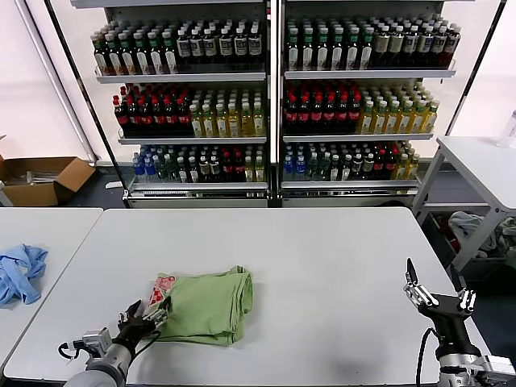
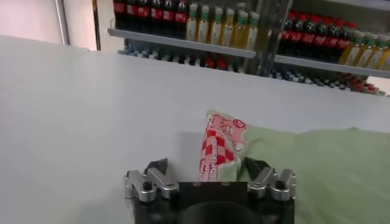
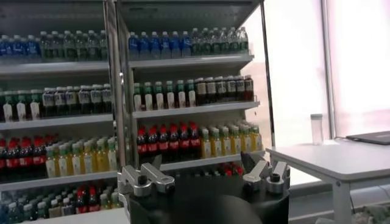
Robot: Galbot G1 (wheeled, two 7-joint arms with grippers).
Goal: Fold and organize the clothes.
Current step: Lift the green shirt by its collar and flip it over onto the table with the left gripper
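Looking down from the head view: a white worktop carries one folded light green shirt, lying near the front left corner. A red-and-white checkered print shows at its left edge; any writing on the print is too small to read. The left gripper sits at the front left of the worktop, its jaws released and spread on either side of the shirt's printed corner. The right gripper is held above the front right edge of the worktop, well apart from the shirt, jaws released and pointing forward. A light blue garment lies bunched on a second white table to the left. A cardboard box stands on the floor behind that table. Two shelf racks at the back hold rows of bottles; the labels cannot be read.

Left wrist view: left gripper, jaws spread, the checkered print rising between the fingers. Green shirt spreads beside it on the worktop. Bottle shelves behind, labels unreadable.

Right wrist view: right gripper, jaws released with nothing between them, facing the shelf racks of bottles. A white side table carries a clear cup. No writing legible.
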